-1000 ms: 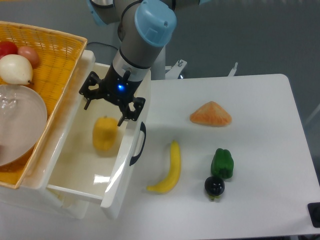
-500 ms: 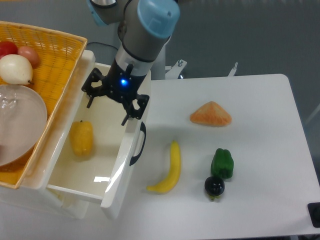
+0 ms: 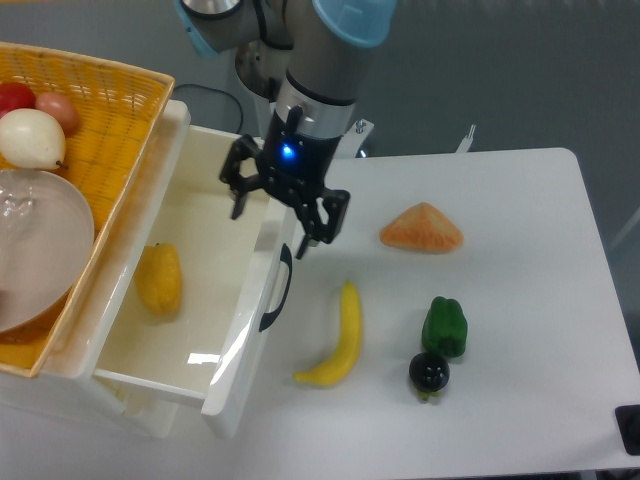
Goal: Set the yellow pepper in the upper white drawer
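Yellow pepper (image 3: pixel 159 282) in drawer (image 3: pixel 255 290), hand (image 3: pixel 283 203) empty

Setting: robotics lab test bench, not a home or kitchen. Evidence: industrial arm with grey links and light-blue joint caps (image 3: pixel 345 20) stands at the far edge of a plain white table (image 3: pixel 520 380); blue indicator light is lit at its wrist. Floor behind is bare grey. Props are glossy toy foods laid out: banana (image 3: pixel 338 340), green pepper (image 3: pixel 444 326), small dark round fruit (image 3: pixel 429 373), orange wedge-shaped piece (image 3: pixel 421 229). Yellow wicker basket (image 3: pixel 110 110) sits beside a white plastic drawer (image 3: pixel 250 330).
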You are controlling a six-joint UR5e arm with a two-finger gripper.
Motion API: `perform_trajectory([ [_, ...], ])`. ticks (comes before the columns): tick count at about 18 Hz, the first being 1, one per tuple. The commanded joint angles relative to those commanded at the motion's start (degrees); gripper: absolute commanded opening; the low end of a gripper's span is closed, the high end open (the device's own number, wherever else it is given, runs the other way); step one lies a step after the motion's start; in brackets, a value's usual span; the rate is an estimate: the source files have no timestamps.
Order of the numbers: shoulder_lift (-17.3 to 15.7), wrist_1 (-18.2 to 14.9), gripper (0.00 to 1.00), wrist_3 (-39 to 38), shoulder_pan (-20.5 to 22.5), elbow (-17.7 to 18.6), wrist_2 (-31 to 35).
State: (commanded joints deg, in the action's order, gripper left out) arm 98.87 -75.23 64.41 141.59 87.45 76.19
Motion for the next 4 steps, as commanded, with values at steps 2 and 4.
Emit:
perform_trajectory([
  [2, 0.9, 0.0, 1.00, 0.6, 0.2, 0.2, 1.3],
  [4, 1.6, 0.1, 1.00, 0.6, 0.6, 0.3, 1.3],
])
